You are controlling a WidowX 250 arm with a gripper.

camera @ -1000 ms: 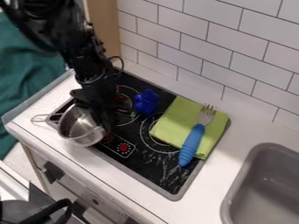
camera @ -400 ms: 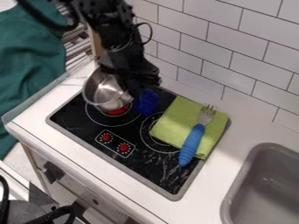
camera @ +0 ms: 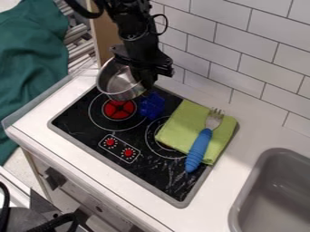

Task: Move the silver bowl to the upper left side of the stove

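Silver bowl, one, tilted, at the far left of the black stove, beyond the red burner mark; whether its underside touches the stove cannot be told. Black gripper, one, hanging at the bowl's right side, jaws pinching its rim. Blue toy piece, one, on the stove just right of the burner mark. Lime-green cloth, one, folded, on the stove's right part. Fork, one, blue-handled, lying across that cloth, tines to the far side. Red knob marks, two, on the stove's near side. Grey sink, one, at the near right. White tiled wall, behind the counter.
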